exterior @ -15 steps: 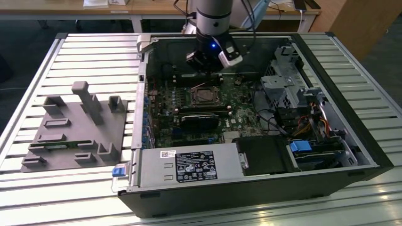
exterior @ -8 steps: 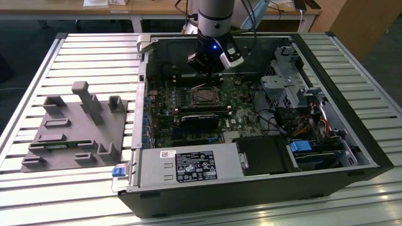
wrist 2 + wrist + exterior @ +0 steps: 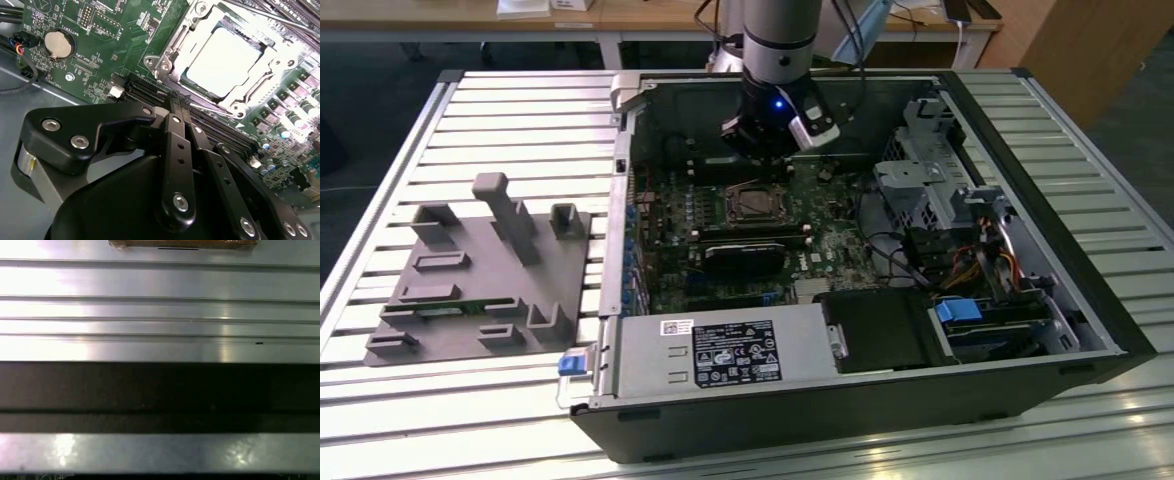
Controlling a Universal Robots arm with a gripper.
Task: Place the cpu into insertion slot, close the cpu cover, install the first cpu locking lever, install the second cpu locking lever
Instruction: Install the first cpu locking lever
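The gripper (image 3: pixel 175 104) hovers near the chip (image 3: pixel 222 57) with its fingers pressed together, empty. The chip sits framed by the silver cover (image 3: pixel 172 50) on the green board (image 3: pixel 100 65).

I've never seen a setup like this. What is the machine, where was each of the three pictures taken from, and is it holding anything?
It is one robot arm whose gripper reaches down into an open computer case lying on a ribbed metal table. The exterior view comes from a camera off the arm. Both wrist views come from cameras riding on the arm. The second wrist view looks past the black fingers, shut and holding nothing, at the green motherboard, where the cpu sits in the insertion slot. The first wrist view shows table slats and a dark band. A grey parts tray lies beside the case.
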